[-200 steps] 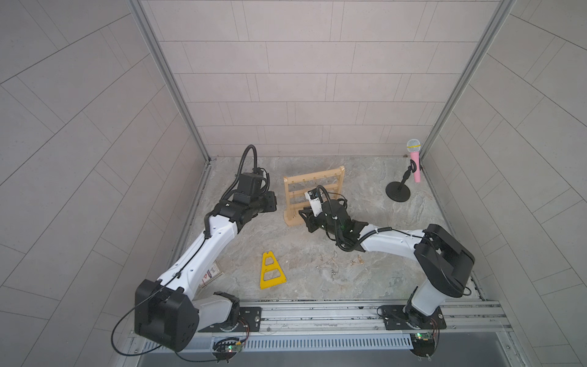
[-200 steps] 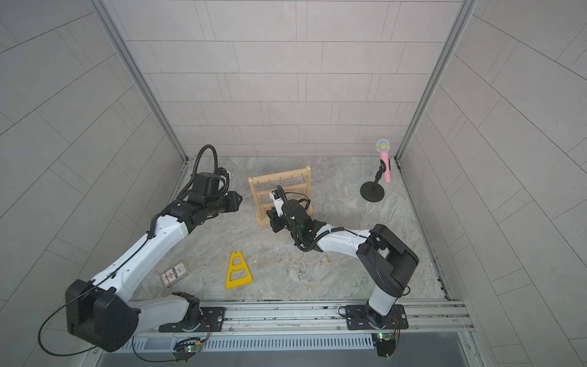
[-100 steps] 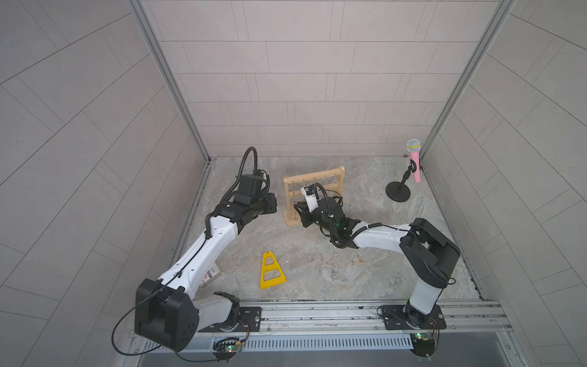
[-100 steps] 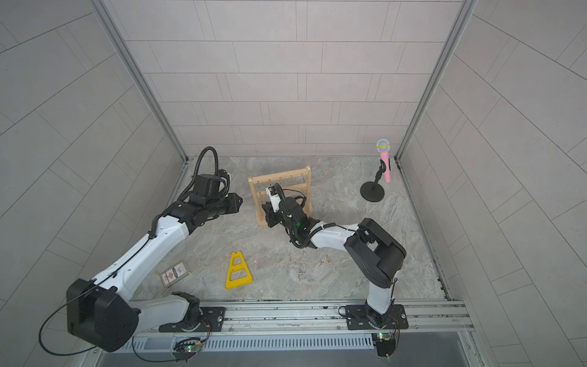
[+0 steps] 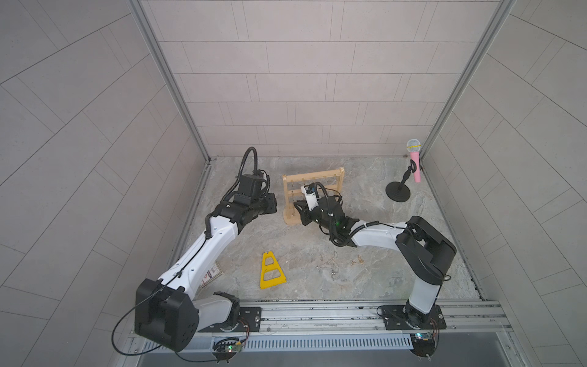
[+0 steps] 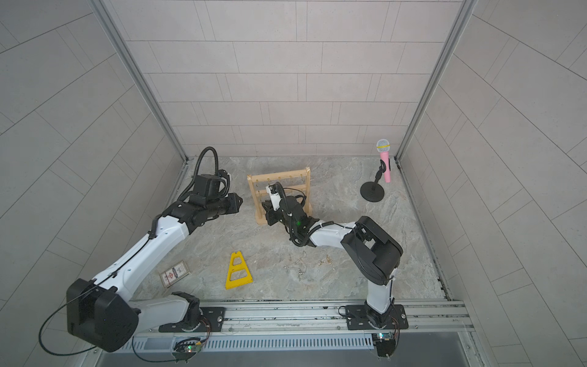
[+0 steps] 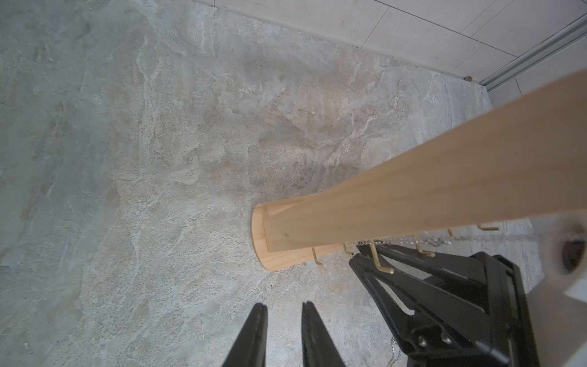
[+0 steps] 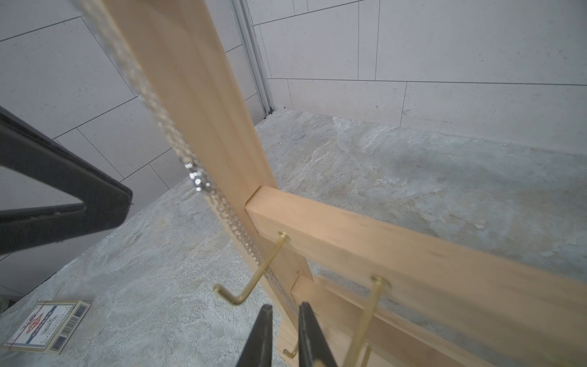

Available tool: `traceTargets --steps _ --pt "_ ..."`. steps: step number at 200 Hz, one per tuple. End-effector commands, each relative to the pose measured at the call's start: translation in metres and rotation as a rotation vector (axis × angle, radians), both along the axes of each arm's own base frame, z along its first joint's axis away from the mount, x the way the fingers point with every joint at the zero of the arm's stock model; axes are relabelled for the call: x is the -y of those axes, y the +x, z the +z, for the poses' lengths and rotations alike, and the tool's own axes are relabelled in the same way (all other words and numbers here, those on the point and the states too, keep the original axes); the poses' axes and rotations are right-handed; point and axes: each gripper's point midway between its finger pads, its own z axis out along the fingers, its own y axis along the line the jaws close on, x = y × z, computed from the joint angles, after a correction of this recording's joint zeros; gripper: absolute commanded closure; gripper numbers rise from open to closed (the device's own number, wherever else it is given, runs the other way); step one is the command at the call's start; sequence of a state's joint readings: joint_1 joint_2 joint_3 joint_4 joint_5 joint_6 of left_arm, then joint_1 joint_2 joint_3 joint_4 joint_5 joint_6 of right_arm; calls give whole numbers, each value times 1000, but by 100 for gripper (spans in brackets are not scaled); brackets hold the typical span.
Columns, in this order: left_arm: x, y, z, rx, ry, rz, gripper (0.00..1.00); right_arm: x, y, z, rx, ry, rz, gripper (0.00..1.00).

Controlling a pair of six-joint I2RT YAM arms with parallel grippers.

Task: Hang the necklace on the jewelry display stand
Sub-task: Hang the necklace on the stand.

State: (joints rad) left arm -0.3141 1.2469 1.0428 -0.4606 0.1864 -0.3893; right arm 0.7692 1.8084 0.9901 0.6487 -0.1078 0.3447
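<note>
The jewelry display stand (image 5: 313,178) (image 6: 279,176), pale wood with brass hooks, stands at the back middle. The necklace (image 8: 190,173), a silver chain, runs along the stand's left upright (image 8: 203,105) down toward my right gripper (image 8: 286,309). Its fingers are a narrow gap apart, wider than the chain; contact cannot be told. The left wrist view shows the same chain (image 7: 397,243) beside the right gripper (image 7: 357,254). My left gripper (image 7: 282,309) (image 5: 273,203) hovers open and holding nothing, just left of the stand's base (image 7: 260,251).
A yellow triangular frame (image 5: 271,271) lies at the front middle and a card box (image 6: 174,273) by the left arm. Loose jewelry (image 5: 330,263) is scattered in front of the right arm. A pink microphone (image 5: 414,162) on a black stand occupies the back right corner.
My right gripper has moved in closer to the stand's left upright and its jaws have narrowed. The left arm has barely moved.
</note>
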Motion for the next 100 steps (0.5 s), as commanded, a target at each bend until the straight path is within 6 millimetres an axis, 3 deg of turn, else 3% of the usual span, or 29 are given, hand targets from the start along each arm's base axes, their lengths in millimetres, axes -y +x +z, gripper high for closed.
traceTargets --steps 1,62,100 --pt "-3 -1 2 5 -7 10 76 1 -1 6 38 16 -10 82" --pt "-3 -1 2 -6 -24 28 73 8 -20 14 108 -51 -54 80" --pt "-5 -4 12 16 -38 43 70 10 -25 8 178 -62 -116 81"
